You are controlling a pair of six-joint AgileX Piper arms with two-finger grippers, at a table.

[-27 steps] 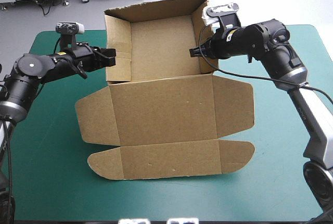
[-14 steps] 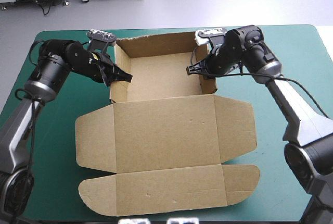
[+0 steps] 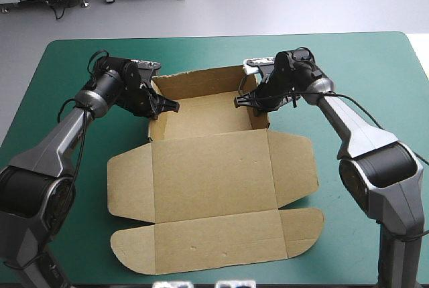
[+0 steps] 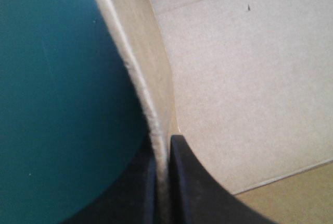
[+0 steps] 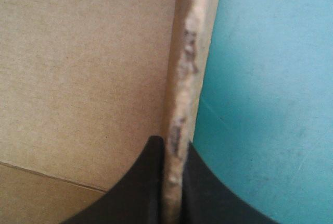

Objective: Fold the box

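**Box held by both side walls: high view and the two wrist views.** The box [image 3: 204, 110] sits near the middle of the teal-green cover [image 3: 201, 50]. Its open tray lies toward twelve o'clock and the lid [image 3: 211, 171] lies flat toward six o'clock. The left gripper [image 3: 165, 106] meets the tray at nine o'clock. Its black fingers are pressed almost together with the left wall [image 4: 148, 78] pinched between them, one finger outside over the cover and one inside the tray. The right gripper [image 3: 242, 99] pinches the right wall [image 5: 183, 67] in the same way at three o'clock (the wall's raw edge looks frayed in the wrist view). The rear wall [image 3: 201, 77] stands upright between the two.

**Likely hazards.**
- **Slipping:** Each hold is on a thin sheet near its top edge, so a pull along the wall could slide the board out of the fingers.
- **Twisting or dragging:** Unequal motion of the arms would probably twist the tray or drag the box across the cover, since nothing else pins it down.
- **Creasing or tearing:** A hard inward push may crease a wall off its score line, and the worn right edge seems the likelier place for a tear.
- **Springing open:** Whether the walls are tucked cannot be told; if not, they may spring outward on release.
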